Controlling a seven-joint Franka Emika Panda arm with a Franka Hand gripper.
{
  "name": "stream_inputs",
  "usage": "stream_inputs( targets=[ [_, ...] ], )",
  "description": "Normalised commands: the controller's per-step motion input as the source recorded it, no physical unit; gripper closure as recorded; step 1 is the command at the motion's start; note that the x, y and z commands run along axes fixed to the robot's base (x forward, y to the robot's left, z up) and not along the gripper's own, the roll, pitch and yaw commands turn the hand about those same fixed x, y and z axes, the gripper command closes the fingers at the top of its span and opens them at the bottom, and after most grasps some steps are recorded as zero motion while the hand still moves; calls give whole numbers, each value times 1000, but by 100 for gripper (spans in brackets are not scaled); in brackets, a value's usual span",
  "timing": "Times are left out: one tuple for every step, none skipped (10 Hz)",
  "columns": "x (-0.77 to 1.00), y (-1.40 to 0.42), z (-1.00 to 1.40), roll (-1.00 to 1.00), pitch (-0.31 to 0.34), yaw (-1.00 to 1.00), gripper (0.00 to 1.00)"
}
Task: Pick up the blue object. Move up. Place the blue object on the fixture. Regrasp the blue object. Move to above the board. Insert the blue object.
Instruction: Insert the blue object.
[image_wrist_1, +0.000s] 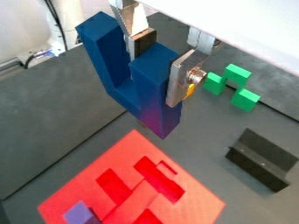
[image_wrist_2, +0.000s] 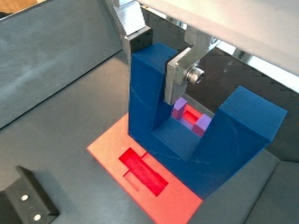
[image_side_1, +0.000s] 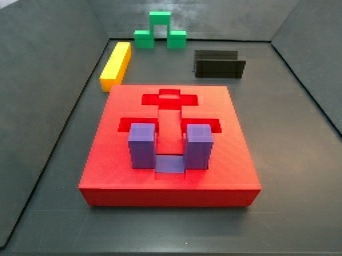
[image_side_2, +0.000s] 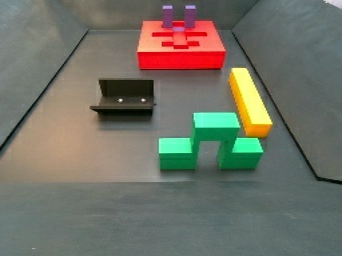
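My gripper (image_wrist_1: 160, 66) is shut on the blue object (image_wrist_1: 128, 79), a deep-blue U-shaped block. The silver fingers clamp one prong, and the other prong stands free beside it. The bridge points away from the wrist. The block hangs above the red board (image_wrist_1: 128, 188). In the other wrist view the gripper (image_wrist_2: 158, 59) holds the blue object (image_wrist_2: 158, 105) over the board (image_wrist_2: 128, 153). Neither side view shows the gripper or the blue object. The black fixture (image_side_1: 219, 64) stands empty on the floor beyond the board (image_side_1: 114, 150). It also shows as the fixture (image_side_2: 124, 97).
A purple U-shaped block (image_side_1: 167, 145) sits in the board's slots. A green block (image_side_2: 207, 140) and a long yellow bar (image_side_2: 249, 100) lie on the floor beside the fixture. Dark walls enclose the floor.
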Motion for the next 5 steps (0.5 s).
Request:
stream_inputs(
  targets=[
    [291, 514, 0, -424, -379, 0, 100],
    [440, 509, -109, -270, -423, 0, 100],
    [449, 486, -123, -253, -430, 0, 100],
    [300, 397, -80, -347, -431, 6, 100],
    [217, 406, -83, -394, -386, 49, 100]
  ],
)
